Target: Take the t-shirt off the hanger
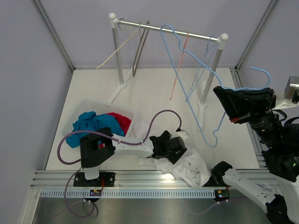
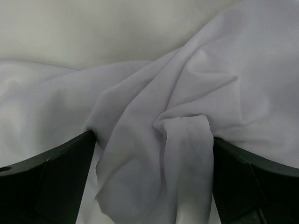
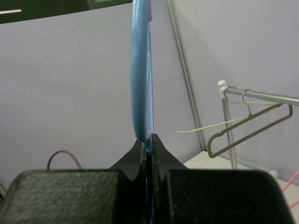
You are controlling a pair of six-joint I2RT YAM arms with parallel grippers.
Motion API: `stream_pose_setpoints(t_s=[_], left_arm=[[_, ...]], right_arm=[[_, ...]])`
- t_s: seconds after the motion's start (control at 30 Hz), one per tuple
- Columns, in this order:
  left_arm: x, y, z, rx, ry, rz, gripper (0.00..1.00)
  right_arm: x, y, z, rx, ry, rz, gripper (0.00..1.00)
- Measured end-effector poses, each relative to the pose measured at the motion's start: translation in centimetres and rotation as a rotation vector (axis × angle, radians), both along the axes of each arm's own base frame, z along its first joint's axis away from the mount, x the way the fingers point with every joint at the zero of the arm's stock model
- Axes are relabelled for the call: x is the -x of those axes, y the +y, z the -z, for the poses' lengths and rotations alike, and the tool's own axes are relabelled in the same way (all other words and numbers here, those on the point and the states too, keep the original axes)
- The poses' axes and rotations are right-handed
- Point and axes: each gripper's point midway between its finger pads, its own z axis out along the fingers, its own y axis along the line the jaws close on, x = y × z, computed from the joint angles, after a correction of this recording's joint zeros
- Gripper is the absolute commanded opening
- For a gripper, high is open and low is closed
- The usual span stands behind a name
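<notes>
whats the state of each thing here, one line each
shirt, off the hanger, crumpled on the table
blue hanger, bare, held in the air
right end effector, shut on the blue hanger
left end effector, open, a shirt fold between its fingers
bin, holding blue and red clothes
rack, upright, other hangers on its rail

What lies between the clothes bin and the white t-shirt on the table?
The left arm: in the top view its white forearm crosses that stretch from beside the clothes bin, and the left gripper rests on the white t-shirt.
</notes>
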Motion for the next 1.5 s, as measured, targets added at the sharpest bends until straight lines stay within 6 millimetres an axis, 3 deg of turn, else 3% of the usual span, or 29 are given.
stream_pose_setpoints(t_s=[0.07,0.1,0.17,0.2,0.3,0.37,0.47,0.57,0.67,0.77,0.87,1.0,1.1,1.23,1.33,1.5], left_arm=[[-0.3,-1.1,-0.3,0.019,-0.005,0.0,0.78],[-0.3,-1.2,-0.2,0.02,-0.001,-0.004,0.48],[-0.1,-1.1,0.0,0.026,0.009,-0.016,0.04],[0.0,-1.0,0.0,0.032,0.007,-0.015,0.0],[0.7,0.8,-0.9,0.045,0.011,-0.025,0.0],[1.4,3.1,-2.8,0.069,0.006,-0.033,0.0],[1.4,5.1,-10.0,0.234,-0.055,-0.055,0.0],[0.9,6.9,-19.7,0.486,-0.151,-0.088,0.0],[0.1,10.3,-29.2,0.692,-0.265,-0.14,0.0],[-2.0,14.8,-35.8,0.786,-0.402,-0.243,0.0],[-5.3,20.1,-39.2,0.768,-0.541,-0.41,0.0],[-8.8,26.5,-39.7,0.642,-0.677,-0.625,0.0],[-10.4,29.4,-38.8,0.563,-0.716,-0.734,0.0],[-12.3,33.9,-35.7,0.451,-0.703,-0.891,0.0],[-13.0,35.0,-34.8,0.425,-0.678,-0.922,0.0],[-12.5,34.3,-35.4,0.469,-0.659,-0.887,0.0]], right_arm=[[0.3,-0.2,0.3,0.005,0.002,0.004,0.0],[0.3,-0.3,0.5,0.009,0.006,0.005,0.0],[0.4,-0.4,0.9,0.018,0.014,0.008,0.0],[0.5,-0.5,1.1,0.021,0.017,0.01,0.0],[0.6,-0.7,1.5,0.024,0.021,0.019,0.0],[0.6,-1.0,1.7,0.023,0.025,0.029,0.0],[0.4,-1.1,2.1,0.021,0.035,0.041,0.0],[-0.1,-1.1,2.8,0.024,0.055,0.055,0.0],[-0.5,-1.1,3.4,0.027,0.07,0.062,0.0],[-0.5,-1.0,3.8,0.027,0.078,0.06,0.0],[-0.3,-1.1,3.8,0.022,0.079,0.055,0.0],[-0.3,-1.0,3.8,0.02,0.083,0.051,0.0],[-0.4,-0.9,4.0,0.02,0.091,0.046,0.0],[-0.4,-0.7,4.1,0.023,0.094,0.038,0.0],[-0.5,-0.5,4.2,0.031,0.099,0.031,0.0],[-1.2,0.4,4.6,0.046,0.117,0.014,0.0]])
